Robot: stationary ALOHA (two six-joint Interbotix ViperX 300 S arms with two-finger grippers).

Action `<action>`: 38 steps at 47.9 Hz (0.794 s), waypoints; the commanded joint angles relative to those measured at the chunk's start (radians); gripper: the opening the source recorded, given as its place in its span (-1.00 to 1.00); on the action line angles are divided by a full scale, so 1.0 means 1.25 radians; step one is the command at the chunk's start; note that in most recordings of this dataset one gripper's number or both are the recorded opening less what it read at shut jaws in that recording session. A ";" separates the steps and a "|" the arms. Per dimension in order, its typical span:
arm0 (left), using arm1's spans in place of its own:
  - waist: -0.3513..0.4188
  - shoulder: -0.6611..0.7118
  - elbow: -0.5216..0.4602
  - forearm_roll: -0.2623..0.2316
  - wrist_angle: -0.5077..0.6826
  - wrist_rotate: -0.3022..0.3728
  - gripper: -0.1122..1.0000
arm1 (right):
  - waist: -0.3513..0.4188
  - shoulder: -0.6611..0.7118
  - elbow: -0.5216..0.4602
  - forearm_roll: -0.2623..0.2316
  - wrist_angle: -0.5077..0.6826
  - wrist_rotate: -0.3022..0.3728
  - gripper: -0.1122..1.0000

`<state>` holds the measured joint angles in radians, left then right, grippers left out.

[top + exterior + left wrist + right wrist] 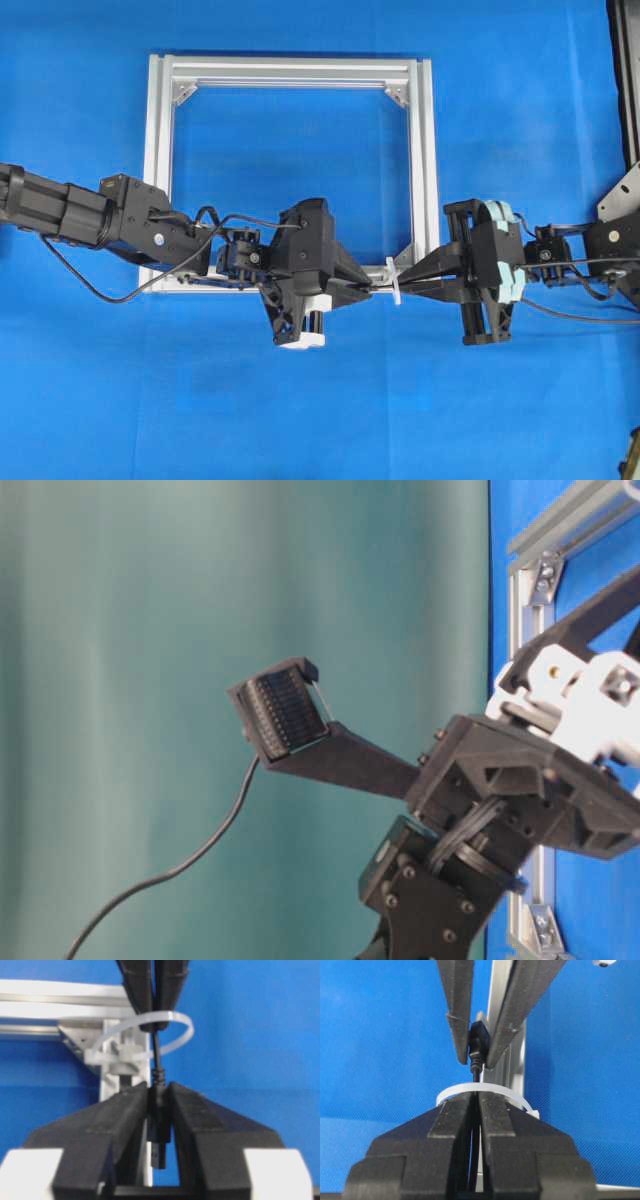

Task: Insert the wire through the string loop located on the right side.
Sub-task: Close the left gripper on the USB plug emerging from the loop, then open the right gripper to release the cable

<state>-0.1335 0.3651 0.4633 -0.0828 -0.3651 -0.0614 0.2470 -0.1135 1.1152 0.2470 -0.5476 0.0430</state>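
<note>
Wire (157,1067): we log it passed through string loop (172,1030), long axis left-right across blue table (320,410), plug leftward in clenched left gripper (159,1110); right gripper (475,1110) clamps cable; teal curtain (200,630) behind

Two black arms, left gripper (372,291) with white camera block at six o'clock, right gripper (405,285) with pale teal bands, looping black cables, small screws
</note>
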 commanded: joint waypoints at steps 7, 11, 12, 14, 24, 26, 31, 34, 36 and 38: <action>0.004 -0.013 -0.013 0.001 0.009 0.000 -0.58 | 0.000 -0.006 -0.013 -0.002 -0.010 0.000 -0.85; 0.004 -0.013 -0.013 0.001 0.009 0.000 -0.58 | 0.002 -0.006 -0.015 -0.002 -0.010 -0.001 -0.85; 0.004 -0.013 -0.015 0.001 0.009 0.000 -0.58 | 0.002 -0.006 -0.015 -0.002 -0.010 -0.001 -0.85; 0.004 -0.013 -0.015 0.001 0.009 -0.001 -0.58 | 0.002 -0.006 -0.015 -0.004 -0.010 -0.001 -0.85; 0.004 -0.013 -0.015 0.001 0.009 -0.002 -0.58 | 0.005 -0.006 -0.021 -0.004 -0.004 0.000 -0.85; 0.004 -0.013 -0.015 0.001 0.009 -0.002 -0.58 | 0.004 -0.006 -0.022 -0.004 0.000 0.000 -0.85; 0.004 -0.013 -0.015 0.001 0.009 -0.002 -0.59 | 0.005 -0.006 -0.023 -0.004 0.009 -0.001 -0.81; 0.004 -0.013 -0.015 0.001 0.010 -0.002 -0.61 | 0.004 -0.006 -0.022 -0.002 0.015 -0.001 -0.70; 0.004 -0.013 -0.015 0.001 0.009 -0.002 -0.61 | 0.004 -0.006 -0.022 -0.002 0.020 -0.001 -0.55; 0.004 -0.013 -0.015 0.001 0.009 -0.002 -0.61 | 0.004 -0.006 -0.023 -0.002 0.025 -0.001 -0.38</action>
<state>-0.1304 0.3651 0.4617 -0.0828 -0.3482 -0.0629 0.2500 -0.1135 1.1029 0.2454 -0.5216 0.0430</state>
